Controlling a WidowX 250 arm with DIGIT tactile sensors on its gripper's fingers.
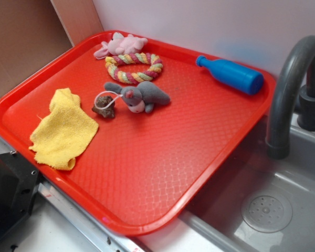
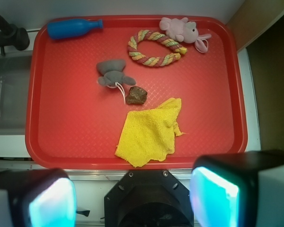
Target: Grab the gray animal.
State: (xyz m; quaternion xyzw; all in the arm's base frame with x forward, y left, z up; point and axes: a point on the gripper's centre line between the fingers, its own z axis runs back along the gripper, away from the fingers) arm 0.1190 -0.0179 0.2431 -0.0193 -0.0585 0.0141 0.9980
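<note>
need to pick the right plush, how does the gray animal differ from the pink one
The gray animal is gray with a pale snout; the pink animal is pale pink all over. The gray one lies mid-tray beside a brown lump; the pink one lies at the tray's far edge, touching the rope ring. Both are small plush toys.

Bright, even light; wrist foreground blurry.
</note>
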